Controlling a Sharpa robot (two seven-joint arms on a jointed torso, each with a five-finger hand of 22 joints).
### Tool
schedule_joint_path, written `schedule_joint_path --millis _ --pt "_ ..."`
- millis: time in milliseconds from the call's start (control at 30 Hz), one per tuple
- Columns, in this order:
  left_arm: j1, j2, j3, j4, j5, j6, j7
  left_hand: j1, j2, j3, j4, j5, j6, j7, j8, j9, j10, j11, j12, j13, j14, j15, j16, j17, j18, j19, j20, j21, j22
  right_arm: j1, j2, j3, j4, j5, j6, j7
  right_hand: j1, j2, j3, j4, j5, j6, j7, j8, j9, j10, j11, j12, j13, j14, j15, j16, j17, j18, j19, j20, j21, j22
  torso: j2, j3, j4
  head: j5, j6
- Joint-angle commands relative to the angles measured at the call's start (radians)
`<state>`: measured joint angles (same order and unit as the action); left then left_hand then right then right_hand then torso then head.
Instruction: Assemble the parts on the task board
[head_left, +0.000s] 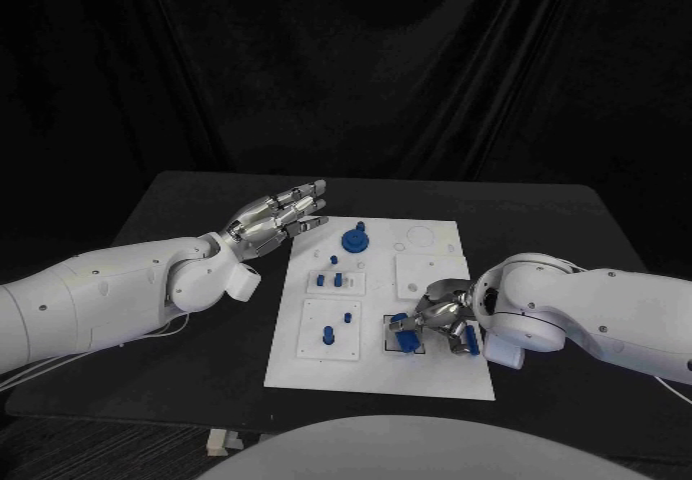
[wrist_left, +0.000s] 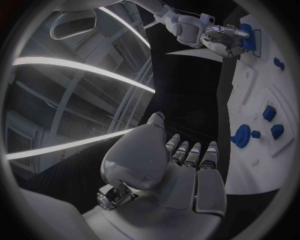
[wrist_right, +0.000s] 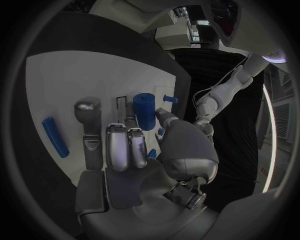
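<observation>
Parts (head_left: 353, 238) sit on the board (head_left: 433, 375) mid-counter. Your right hand (head_left: 437, 322) grips a blue peg (wrist_right: 145, 111) at the near-right socket; lay it flat in the marked outline. Left hand (head_left: 278, 216) hovers, fingers apart, holding nothing.

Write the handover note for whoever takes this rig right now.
Left hand: open, holding nothing, raised beside the board's far left corner.
Right hand: at the board's near right slot, fingers around a blue cylinder; whether it is seated, I cannot tell.
Done, as it looks: a round blue part and several small blue parts stand on the board.
Left: a blue rod lies loose on the board beside the right hand; the outlines near the far right corner are unfilled.
</observation>
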<state>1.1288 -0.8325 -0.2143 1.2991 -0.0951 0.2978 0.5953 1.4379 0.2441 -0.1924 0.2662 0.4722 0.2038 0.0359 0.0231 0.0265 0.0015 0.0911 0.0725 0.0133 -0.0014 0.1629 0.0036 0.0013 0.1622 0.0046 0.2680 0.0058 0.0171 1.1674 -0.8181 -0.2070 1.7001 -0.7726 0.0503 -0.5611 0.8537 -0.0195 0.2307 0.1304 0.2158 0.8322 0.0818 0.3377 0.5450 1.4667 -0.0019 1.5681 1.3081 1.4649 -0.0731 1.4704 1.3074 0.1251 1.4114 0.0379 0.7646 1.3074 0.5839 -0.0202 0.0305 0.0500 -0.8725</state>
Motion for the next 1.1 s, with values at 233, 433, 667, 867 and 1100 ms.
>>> schedule_joint_path --millis 233,433,667,867,1100 --pt "-0.003 0.002 0.001 -0.001 0.003 0.022 -0.002 -0.003 0.01 0.006 0.001 0.003 -0.001 0.007 0.005 0.002 0.002 0.0 0.001 0.001 0.001 0.009 -0.004 -0.001 0.013 0.001 0.006 0.0 0.0 -0.004 0.001 -0.001 -0.003 -0.006 0.017 -0.02 -0.027 0.033 -0.037 0.038 -0.02 -0.006 0.005 0.002 -0.016 0.104 0.009 0.003 0.263 0.065 0.01 -0.008 0.04 0.014 -0.005 0.004 -0.02 0.058 0.0 0.0 -0.0001 0.001 0.0" --pt "-0.004 0.002 0.001 -0.001 0.003 0.026 -0.007 -0.003 0.01 0.008 0.001 0.003 0.011 0.026 0.008 0.003 0.002 -0.01 0.002 0.001 0.001 0.011 -0.004 -0.001 0.012 0.001 0.007 0.0 0.0 -0.004 0.001 -0.001 -0.003 -0.006 0.012 -0.019 -0.041 0.056 -0.047 0.061 -0.01 -0.009 0.006 0.003 -0.024 0.104 0.009 0.003 0.263 0.065 0.011 -0.009 0.037 0.015 -0.006 0.005 -0.028 0.056 0.0 0.0 0.0001 0.0 0.0" --pt "-0.005 0.003 0.001 -0.002 0.003 0.028 -0.011 -0.004 0.01 0.009 0.001 0.003 0.015 0.031 0.009 0.004 0.002 -0.012 0.001 0.001 0.001 0.011 -0.004 -0.001 0.012 0.001 0.007 0.0 0.0 -0.004 -0.001 -0.001 -0.002 -0.006 0.005 -0.015 -0.058 0.061 -0.069 0.087 -0.031 -0.011 0.007 0.004 -0.033 0.104 0.01 0.003 0.263 0.064 0.012 -0.01 0.035 0.016 -0.007 0.006 -0.034 0.055 0.0 -0.0001 0.0003 0.001 0.0" --pt "-0.006 0.002 0.001 -0.002 0.003 0.03 -0.015 -0.004 0.01 0.01 0.001 0.003 0.019 0.033 0.009 0.004 0.002 -0.012 0.002 0.001 0.001 0.011 -0.004 -0.001 0.012 0.001 0.007 0.0 0.0 -0.005 -0.012 -0.001 0.005 -0.006 -0.019 0.014 -0.075 0.071 -0.086 0.115 -0.041 -0.011 0.008 0.006 -0.041 0.104 0.011 0.003 0.263 0.064 0.012 -0.01 0.033 0.017 -0.008 0.007 -0.042 0.053 0.0 0.0 -0.0001 0.004 0.0" --pt "-0.006 0.001 0.001 -0.002 0.003 0.031 -0.017 -0.003 0.011 0.01 0.0 0.004 0.023 0.035 0.01 0.005 0.002 -0.013 0.003 0.001 0.001 0.011 -0.004 -0.001 0.012 0.001 0.007 0.0 0.001 0.003 -0.057 0.0 0.053 -0.009 -0.108 0.123 0.011 0.061 -0.085 0.066 0.016 0.005 0.001 0.03 -0.044 0.104 0.006 0.003 0.263 0.068 0.008 0.001 0.052 0.016 -0.002 0.004 -0.032 0.057 0.0 0.0002 -0.0001 0.009 0.0"
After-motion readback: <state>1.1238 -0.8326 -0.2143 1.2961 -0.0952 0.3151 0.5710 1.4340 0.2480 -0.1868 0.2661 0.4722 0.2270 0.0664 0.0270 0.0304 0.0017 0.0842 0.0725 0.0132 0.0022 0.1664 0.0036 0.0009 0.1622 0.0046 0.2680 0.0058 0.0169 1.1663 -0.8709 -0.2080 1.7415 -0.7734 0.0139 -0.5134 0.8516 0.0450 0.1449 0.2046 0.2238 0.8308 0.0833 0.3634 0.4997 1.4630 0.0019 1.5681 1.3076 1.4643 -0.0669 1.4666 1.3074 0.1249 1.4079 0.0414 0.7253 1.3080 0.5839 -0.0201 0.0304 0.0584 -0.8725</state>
